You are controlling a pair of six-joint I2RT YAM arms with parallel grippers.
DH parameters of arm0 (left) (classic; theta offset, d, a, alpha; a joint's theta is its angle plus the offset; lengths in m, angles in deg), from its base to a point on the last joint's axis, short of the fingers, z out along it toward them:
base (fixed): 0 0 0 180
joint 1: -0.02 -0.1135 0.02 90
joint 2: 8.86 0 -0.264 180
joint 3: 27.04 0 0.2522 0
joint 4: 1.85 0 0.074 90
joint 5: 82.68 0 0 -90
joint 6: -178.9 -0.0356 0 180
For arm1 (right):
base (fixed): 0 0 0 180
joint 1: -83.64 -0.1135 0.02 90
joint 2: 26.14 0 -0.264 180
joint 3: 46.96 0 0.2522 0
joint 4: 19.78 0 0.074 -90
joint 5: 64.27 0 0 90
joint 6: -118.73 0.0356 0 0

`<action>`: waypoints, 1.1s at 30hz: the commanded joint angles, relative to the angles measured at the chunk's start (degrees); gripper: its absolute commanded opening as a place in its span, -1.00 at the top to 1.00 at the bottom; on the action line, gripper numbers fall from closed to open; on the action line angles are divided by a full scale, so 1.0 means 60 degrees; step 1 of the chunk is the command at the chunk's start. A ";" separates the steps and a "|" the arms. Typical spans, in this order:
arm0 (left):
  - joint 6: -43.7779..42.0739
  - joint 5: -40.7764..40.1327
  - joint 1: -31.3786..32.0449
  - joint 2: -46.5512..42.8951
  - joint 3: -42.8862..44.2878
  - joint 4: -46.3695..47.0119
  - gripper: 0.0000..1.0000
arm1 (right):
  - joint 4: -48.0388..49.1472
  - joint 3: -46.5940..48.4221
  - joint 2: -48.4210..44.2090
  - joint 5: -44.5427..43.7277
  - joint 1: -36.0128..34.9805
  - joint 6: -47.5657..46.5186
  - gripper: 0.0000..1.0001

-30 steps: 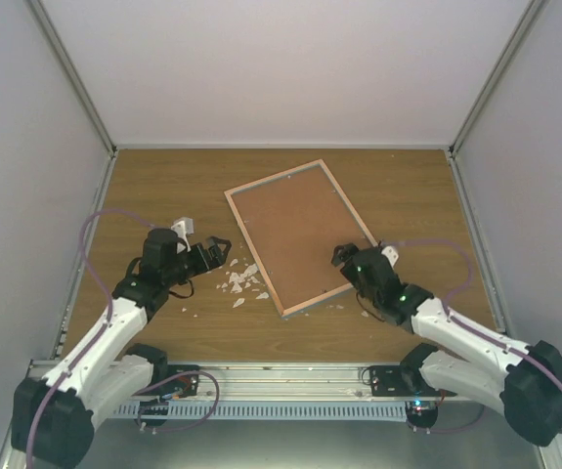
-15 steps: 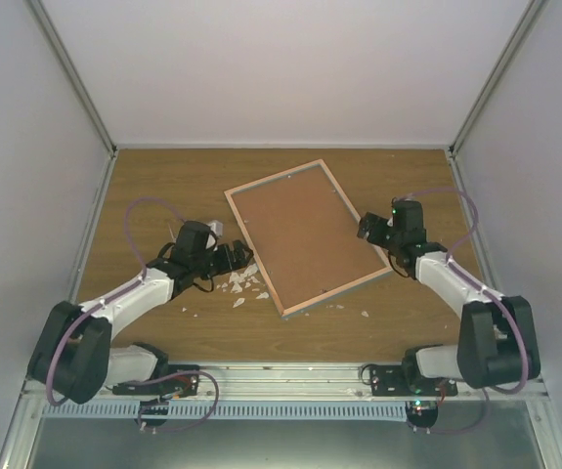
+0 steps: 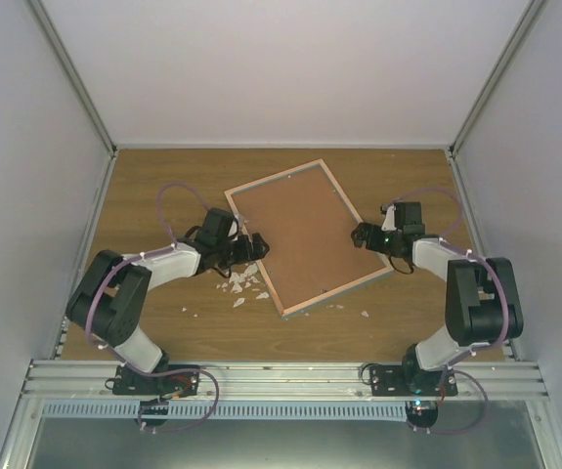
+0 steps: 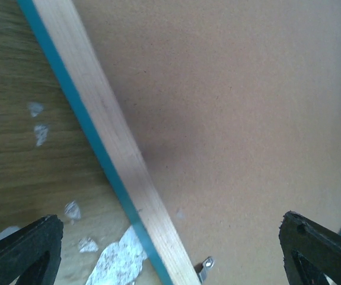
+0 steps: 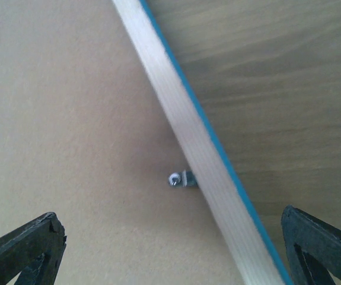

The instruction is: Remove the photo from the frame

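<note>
The frame (image 3: pixel 300 234) lies face down in the middle of the table, showing its brown fibreboard back, pale wood rim and turquoise edge. The photo is hidden. My left gripper (image 3: pixel 257 245) is open over the frame's left rim (image 4: pixel 108 142), its fingertips (image 4: pixel 22 249) wide apart either side of the rim; a small metal tab (image 4: pixel 204 265) shows on the backing. My right gripper (image 3: pixel 361 234) is open over the frame's right rim (image 5: pixel 194 148), straddling a metal tab (image 5: pixel 181 179) on the backing.
Several white scraps (image 3: pixel 241 281) lie on the wood table beside the frame's left edge; they also show in the left wrist view (image 4: pixel 120 261). Grey walls close in the table at the left, right and back.
Both arms have reached down to the frame. The left gripper moved right to the left rim, the right gripper moved up and slightly right to the right rim. The frame has not moved.
</note>
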 commanded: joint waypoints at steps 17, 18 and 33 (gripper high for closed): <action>-0.0675 -0.0183 0.0288 0.0972 0.0811 -0.0222 -0.98 | -0.0922 -0.2165 -0.2277 0.2518 -0.0802 0.0053 -0.99; -0.0718 -0.0238 0.0295 0.0923 0.0800 -0.0300 -0.98 | -0.0976 -0.2227 -0.2393 0.2542 -0.0952 0.0132 -0.99; -0.0914 -0.2118 0.0039 -0.0572 0.0539 -0.1796 -0.98 | -0.1758 -0.2626 -0.4185 0.1161 -0.1763 0.0581 -0.99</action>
